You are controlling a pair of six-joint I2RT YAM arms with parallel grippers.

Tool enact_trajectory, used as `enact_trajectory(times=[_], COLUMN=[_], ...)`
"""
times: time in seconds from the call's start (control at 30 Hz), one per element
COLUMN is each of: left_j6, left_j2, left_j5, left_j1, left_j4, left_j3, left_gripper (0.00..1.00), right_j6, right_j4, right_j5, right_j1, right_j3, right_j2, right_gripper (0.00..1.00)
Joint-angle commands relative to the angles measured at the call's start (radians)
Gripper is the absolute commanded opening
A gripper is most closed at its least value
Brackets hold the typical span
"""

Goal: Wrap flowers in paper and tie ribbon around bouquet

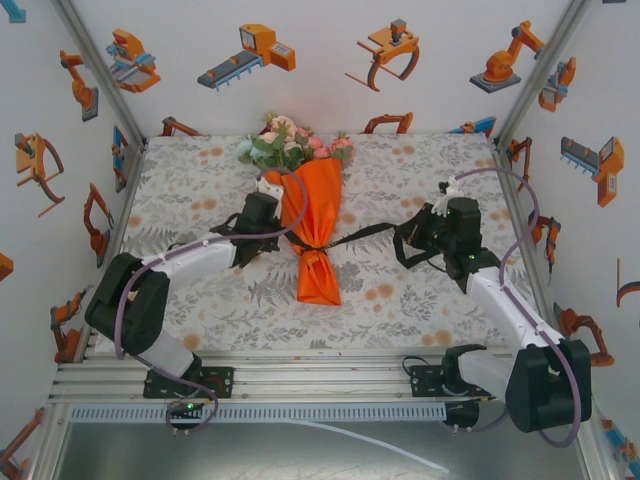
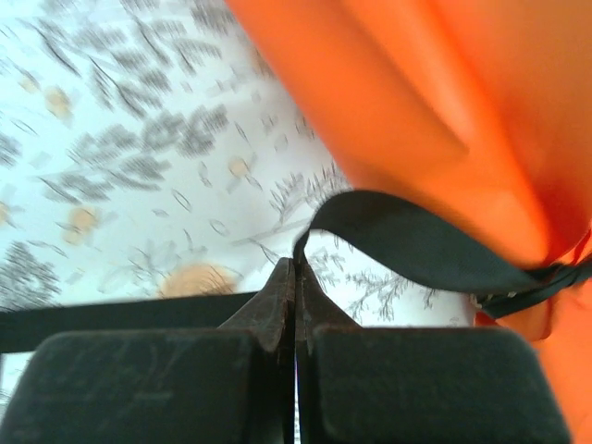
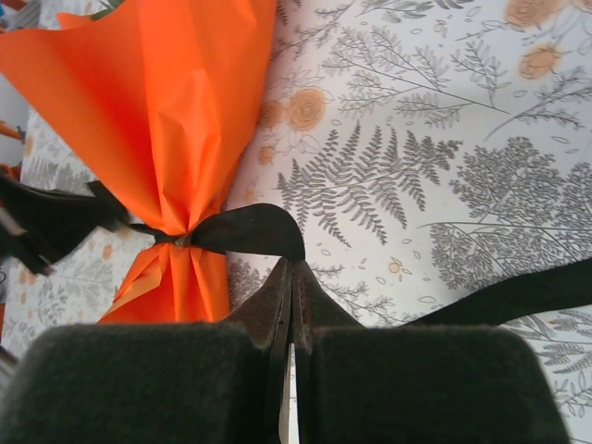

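Now: ribbon cinch in hand, both ends gripped

Wrapping looks done. The bouquet (image 1: 312, 215) lies flat mid-table (image 1: 420, 290), the flowers (image 1: 290, 145) at the far end, the paper (image 1: 318, 195) rolled into a cone and pinched in at a waist near its lower third. The ribbon (image 1: 365, 235) runs round that waist and out to each side.

Left gripper (image 2: 294, 270): clenched on the ribbon (image 2: 416, 245), fingers pressed together with the black band arcing from the tips to the paper (image 2: 444, 92). In the top view it sits just beside the cone's left edge.

Right gripper (image 3: 291, 268): also clenched on the ribbon (image 3: 250, 229), which curves to the gathered waist of the paper (image 3: 176, 120). A second black length crosses the table to the right. In the top view this gripper (image 1: 408, 235) is well apart from the cone.

Step, as I judge it: tying, with the ends being drawn against each other. Whether a knot is formed at the waist I cannot tell; it's too small.

Next likely calls for an even outward pull on both sides, kept low so the cone doesn't roll or lift and the thin paper doesn't tear.
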Motion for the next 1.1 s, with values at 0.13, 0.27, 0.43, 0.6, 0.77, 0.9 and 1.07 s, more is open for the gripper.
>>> enact_trajectory(times=[0.13, 0.27, 0.43, 0.6, 0.77, 0.9, 1.07], left_j6=[0.121, 0.105, 0.019, 0.027, 0.069, 0.050, 0.020], left_j2=[-0.098, -0.102, -0.108, -0.121, -0.097, -0.098, -0.112], left_j5=[0.143, 0.412, 0.504, 0.587, 0.589, 0.612, 0.634], left_j1=[0.043, 0.050, 0.045, 0.016, -0.023, -0.048, -0.070], left_j4=[0.004, 0.119, 0.224, 0.265, 0.256, 0.313, 0.368], left_j3=[0.091, 0.072, 0.044, 0.028, 0.016, -0.010, -0.048], left_gripper=[0.00, 0.00, 0.01, 0.06, 0.06, 0.06, 0.06], right_j6=[-0.013, -0.013, -0.033, -0.040, 0.069, 0.127, 0.157], right_j4=[-0.017, 0.028, -0.005, 0.002, 0.045, 0.027, 0.018], right_j5=[0.060, -0.064, -0.145, -0.223, -0.271, -0.292, -0.271], right_j1=[-0.003, -0.002, 0.006, 0.044, 0.078, 0.110, 0.235], right_j3=[-0.028, -0.026, 0.007, 0.048, 0.137, 0.272, 0.486], right_j2=[-0.014, 0.023, 0.064, 0.080, 0.162, 0.291, 0.512], right_gripper=[0.00, 0.00, 0.00, 0.00, 0.00, 0.00, 0.00])
